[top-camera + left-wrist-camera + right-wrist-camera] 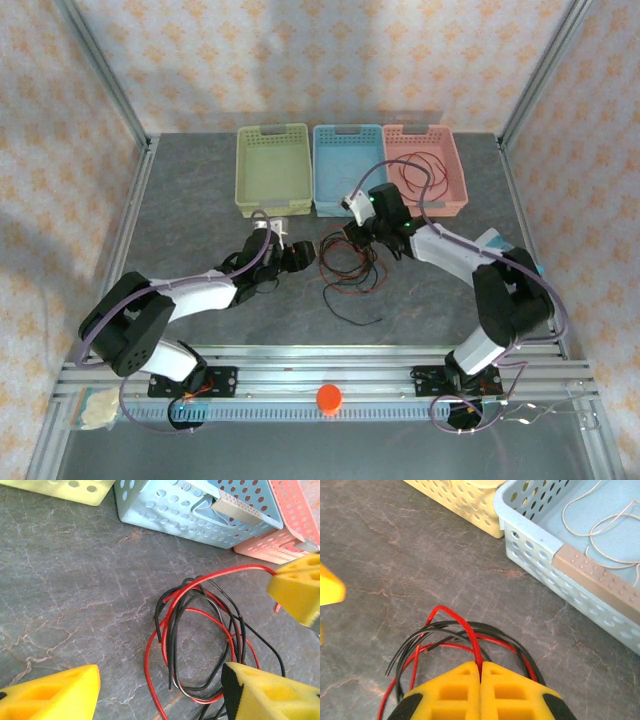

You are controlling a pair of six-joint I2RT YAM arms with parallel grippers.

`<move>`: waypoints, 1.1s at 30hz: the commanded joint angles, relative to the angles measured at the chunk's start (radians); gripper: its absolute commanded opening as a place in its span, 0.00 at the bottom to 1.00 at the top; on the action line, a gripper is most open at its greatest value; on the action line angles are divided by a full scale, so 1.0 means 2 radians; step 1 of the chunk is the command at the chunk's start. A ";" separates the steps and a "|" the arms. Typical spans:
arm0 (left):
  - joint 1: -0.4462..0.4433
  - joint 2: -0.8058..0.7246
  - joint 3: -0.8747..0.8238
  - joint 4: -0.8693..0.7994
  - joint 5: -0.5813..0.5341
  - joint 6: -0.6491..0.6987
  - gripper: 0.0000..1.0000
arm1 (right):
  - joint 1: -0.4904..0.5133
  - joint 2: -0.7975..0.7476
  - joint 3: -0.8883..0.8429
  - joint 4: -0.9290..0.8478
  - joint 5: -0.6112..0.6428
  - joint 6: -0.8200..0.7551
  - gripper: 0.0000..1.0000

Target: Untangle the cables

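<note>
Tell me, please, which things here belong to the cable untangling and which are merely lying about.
Job: tangled red and black cables; red cable in the pink basket; whitish cable in the blue basket; probably the yellow basket too.
Lying about: orange ball on the front rail; small bag at the near left corner.

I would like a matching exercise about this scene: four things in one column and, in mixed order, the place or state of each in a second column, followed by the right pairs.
Column A
1. right gripper
2. left gripper
3. whitish cable
4. pink basket

Column B
a. open, near the tangle
b. shut on a red cable
c. at the right end of its row
d. lying in the blue basket

Pairs: 1-b, 2-a, 3-d, 4-c
</note>
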 commanded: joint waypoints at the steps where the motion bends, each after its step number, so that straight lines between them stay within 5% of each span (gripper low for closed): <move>1: 0.004 0.008 0.032 -0.006 0.009 0.061 0.66 | -0.001 -0.042 -0.016 0.009 -0.001 0.017 0.00; 8: 0.004 0.063 0.099 -0.002 0.081 0.138 0.67 | 0.008 -0.090 -0.027 -0.011 -0.014 0.015 0.00; 15: 0.004 0.106 0.160 -0.044 0.068 0.183 0.64 | 0.010 -0.109 -0.032 -0.022 -0.010 0.015 0.00; 27: 0.004 0.124 0.168 -0.037 0.060 0.184 0.44 | 0.010 -0.130 -0.037 -0.023 -0.007 0.021 0.00; 33: 0.003 0.121 0.170 -0.031 0.063 0.178 0.22 | 0.010 -0.139 -0.040 -0.025 0.003 0.028 0.00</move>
